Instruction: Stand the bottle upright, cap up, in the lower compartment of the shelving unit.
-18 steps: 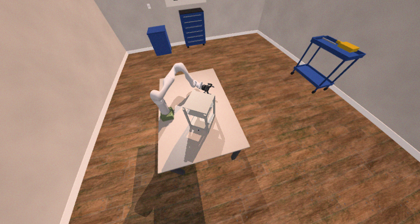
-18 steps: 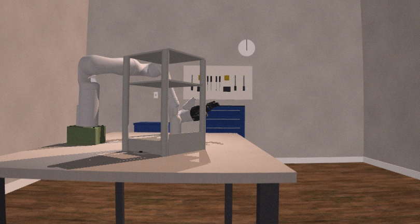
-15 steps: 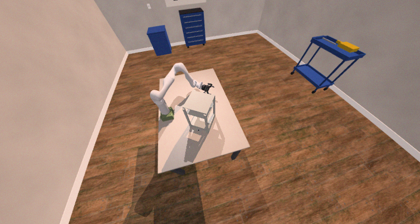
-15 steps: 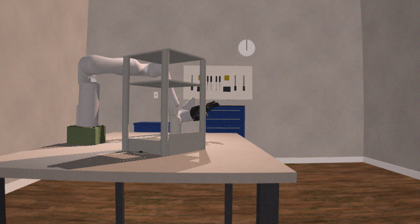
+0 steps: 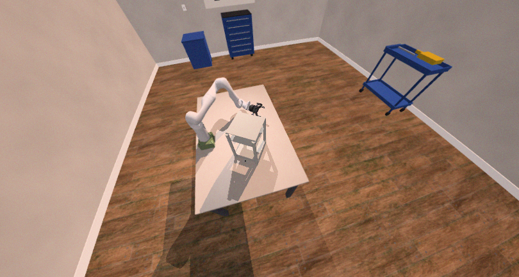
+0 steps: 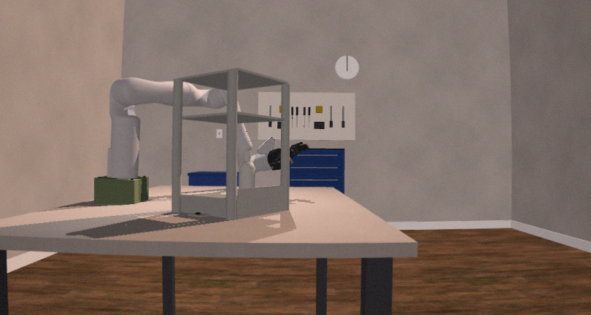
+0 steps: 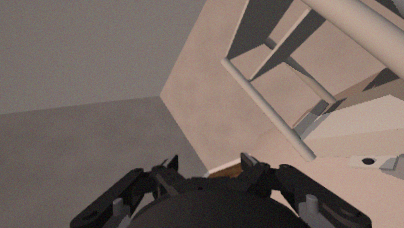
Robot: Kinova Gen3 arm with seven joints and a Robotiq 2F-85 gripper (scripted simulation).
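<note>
The grey two-tier open shelving unit is seen on the beige table; any contents cannot be made out. The bottle cannot be located. The black two-finger gripper, beyond the unit's far right post, is spread fully, holding nothing.

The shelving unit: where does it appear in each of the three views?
Top: middle of the table, shelving unit just below the open tool.
Exterior: left of centre, in front of the arm.
Wrist: upper right, seen tilted.
Shared landmark: the table.
</note>
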